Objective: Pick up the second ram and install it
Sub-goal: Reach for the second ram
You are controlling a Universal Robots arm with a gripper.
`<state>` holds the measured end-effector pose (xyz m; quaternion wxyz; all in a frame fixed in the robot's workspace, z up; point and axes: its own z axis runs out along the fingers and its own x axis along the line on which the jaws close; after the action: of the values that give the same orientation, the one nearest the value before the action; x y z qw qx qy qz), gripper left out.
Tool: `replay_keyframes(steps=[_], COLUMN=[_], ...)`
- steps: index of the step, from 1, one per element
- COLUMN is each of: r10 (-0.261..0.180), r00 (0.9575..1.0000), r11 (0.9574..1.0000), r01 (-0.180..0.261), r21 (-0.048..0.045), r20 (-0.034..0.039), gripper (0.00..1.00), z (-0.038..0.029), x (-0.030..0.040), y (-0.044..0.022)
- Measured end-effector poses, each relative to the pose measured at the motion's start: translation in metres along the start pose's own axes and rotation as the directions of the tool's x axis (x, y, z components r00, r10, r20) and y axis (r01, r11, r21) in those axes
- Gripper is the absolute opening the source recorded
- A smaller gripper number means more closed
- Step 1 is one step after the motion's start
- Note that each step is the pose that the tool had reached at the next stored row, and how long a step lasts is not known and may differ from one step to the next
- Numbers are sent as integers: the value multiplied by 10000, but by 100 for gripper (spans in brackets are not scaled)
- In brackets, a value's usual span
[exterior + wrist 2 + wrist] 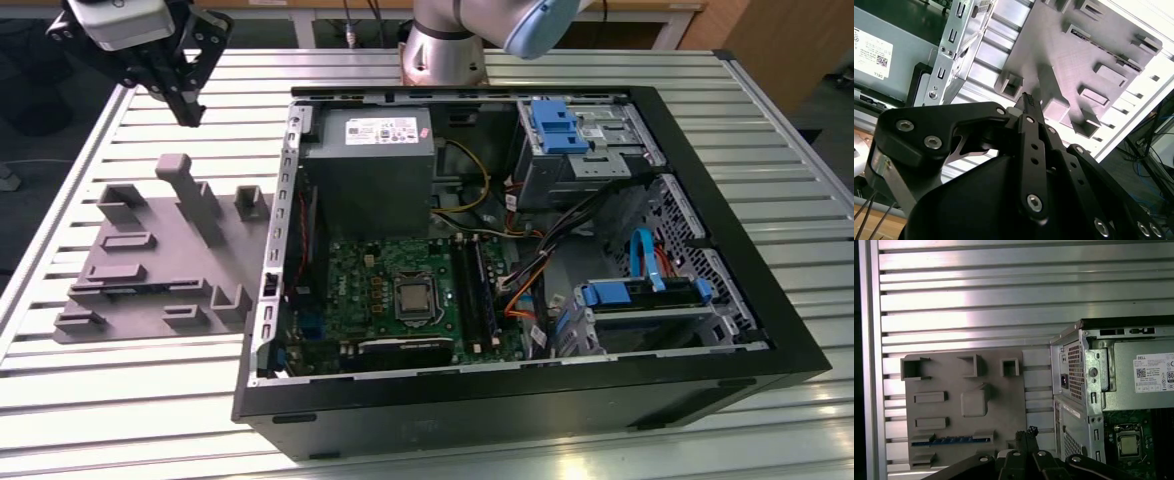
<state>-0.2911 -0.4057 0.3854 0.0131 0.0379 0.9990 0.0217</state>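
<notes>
Grey plastic, a holder plate (160, 250) with pockets and low blocks, lies on the slatted metal table (134, 400), and I place everything from it. The open computer case (534, 400) stands just beside one side of the plate. Inside it I see the green motherboard (387, 290).

The gripper (188, 115) hangs in the air above the plate, over the end that lies farther from the camera in the exterior view, and it touches nothing. Its black fingers (178, 75) run down to one point. In both wrist views the gripper (1027, 432) (1027, 98) has its jaws pressed together with nothing between them.

The second ram (951, 440) appears to me in the first wrist view as a thin blue strip. It stands on its long edge in a long slot of the plate (1004, 405), near the end opposite to the three open pockets (970, 365). The fingertips are nearer the end with the three open pockets, over the edge of the plate that faces the case, and they stay apart from the stick. In the second wrist view the plate (1029, 40) lies below the fingertips.
</notes>
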Motion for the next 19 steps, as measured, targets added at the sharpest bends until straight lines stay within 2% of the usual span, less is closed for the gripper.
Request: replay_keyframes(steps=[19], r10=[0], r00=[10000], r11=[10000], r01=[0], r21=[1], r20=[0], gripper=[13], z=[-2], x=[54], y=[-4])
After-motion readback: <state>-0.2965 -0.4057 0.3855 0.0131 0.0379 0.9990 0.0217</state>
